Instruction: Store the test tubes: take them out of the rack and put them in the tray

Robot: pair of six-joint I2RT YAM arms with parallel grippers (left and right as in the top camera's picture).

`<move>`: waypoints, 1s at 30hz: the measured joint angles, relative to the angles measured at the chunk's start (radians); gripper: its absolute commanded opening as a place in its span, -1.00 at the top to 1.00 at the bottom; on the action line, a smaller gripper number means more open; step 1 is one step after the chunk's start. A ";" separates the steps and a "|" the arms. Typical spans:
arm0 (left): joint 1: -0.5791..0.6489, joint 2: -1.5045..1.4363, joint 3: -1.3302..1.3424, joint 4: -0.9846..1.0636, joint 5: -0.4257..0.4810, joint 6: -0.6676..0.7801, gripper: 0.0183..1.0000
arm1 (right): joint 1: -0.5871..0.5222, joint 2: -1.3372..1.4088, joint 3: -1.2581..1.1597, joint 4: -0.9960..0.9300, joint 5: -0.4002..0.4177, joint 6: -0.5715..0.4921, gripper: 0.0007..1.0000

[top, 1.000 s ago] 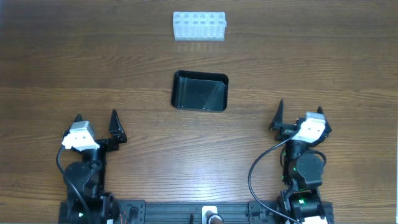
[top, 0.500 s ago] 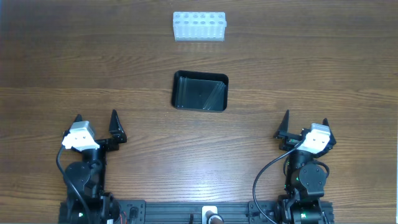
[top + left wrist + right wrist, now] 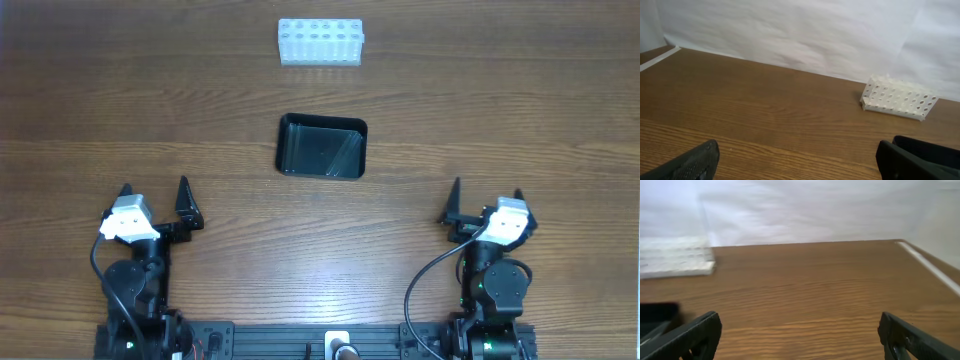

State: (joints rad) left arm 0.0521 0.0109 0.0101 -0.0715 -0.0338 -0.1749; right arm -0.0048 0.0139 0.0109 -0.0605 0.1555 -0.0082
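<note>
The left jaws stand open, high by their base over the table (image 3: 90, 110). In the middle, the white rack (image 3: 320, 42) sits far off and the black tray (image 3: 284, 150) sits nearer. I cannot tell whether tubes remain in the rack; pale streaks in the tray may be tubes. Any left should be approached from straight above and gripped near the top. The right jaws, also open, have drawn back toward their base, while the left have not moved.

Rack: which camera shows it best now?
Left wrist view: the rack stands whole, side holes plain. Top view shows its openings from above; right wrist view cuts it off at the edge.
</note>
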 measured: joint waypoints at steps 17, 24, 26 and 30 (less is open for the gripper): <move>0.000 0.000 0.000 0.000 0.000 0.000 -1.00 | -0.001 0.000 0.000 -0.011 -0.132 0.000 -0.99; 0.000 0.000 0.000 0.000 0.000 0.000 -1.00 | -0.001 0.000 0.000 -0.011 -0.132 0.000 -0.98; 0.000 0.000 0.000 0.000 0.000 0.000 -1.00 | -0.001 0.000 0.000 -0.011 -0.132 0.000 -0.98; 0.000 0.000 0.000 0.000 0.000 0.000 -0.99 | -0.001 0.000 0.000 -0.011 -0.132 0.000 -0.98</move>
State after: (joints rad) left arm 0.0521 0.0109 0.0101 -0.0715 -0.0338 -0.1753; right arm -0.0059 0.0139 0.0109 -0.0715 0.0238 -0.0078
